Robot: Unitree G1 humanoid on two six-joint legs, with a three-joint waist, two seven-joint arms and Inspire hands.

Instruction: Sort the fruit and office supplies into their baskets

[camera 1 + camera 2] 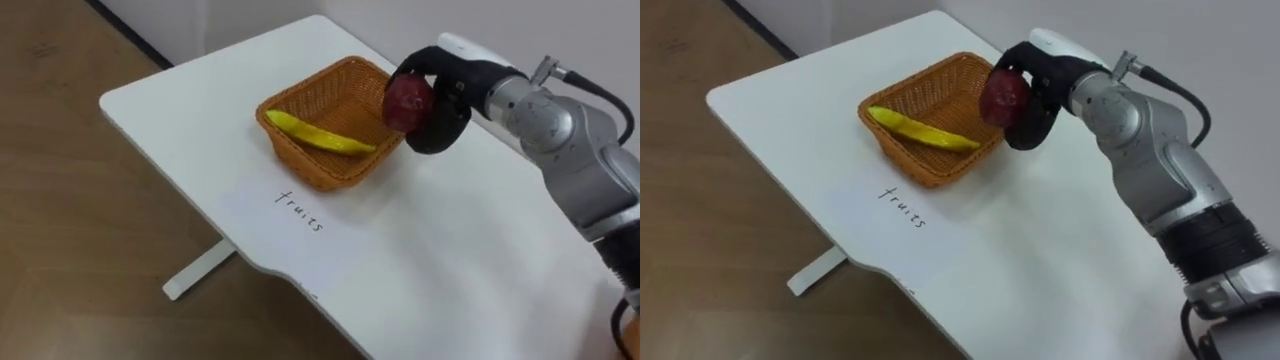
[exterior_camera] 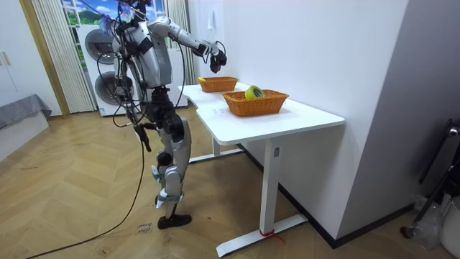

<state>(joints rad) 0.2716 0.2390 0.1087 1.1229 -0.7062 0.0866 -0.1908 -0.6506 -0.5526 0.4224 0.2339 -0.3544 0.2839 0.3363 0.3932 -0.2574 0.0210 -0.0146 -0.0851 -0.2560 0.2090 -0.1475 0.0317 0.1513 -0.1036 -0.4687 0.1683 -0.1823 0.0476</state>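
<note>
One basket (image 1: 322, 166) in eye views; second basket (image 2: 256, 107) in room view

Banana (image 1: 320, 137) in basket (image 1: 322, 172) on table (image 1: 430, 250), perhaps an apple (image 1: 407, 100) in right hand (image 1: 447, 118) over its rim

Reads as a robot test room to me — staged like a home. Herringbone wood floor (image 2: 65, 194), pale pleated curtains (image 2: 47, 57) beside a bright window (image 2: 75, 14), two round-door laundry machines (image 2: 97, 44) stacked behind the robot. A grey cushioned edge (image 2: 21, 111) at the room view's left, sofa or bed, can't tell which. White table (image 2: 302, 122) against a plain white wall (image 2: 323, 43) — wicker baskets (image 2: 248, 109) on top.
</note>
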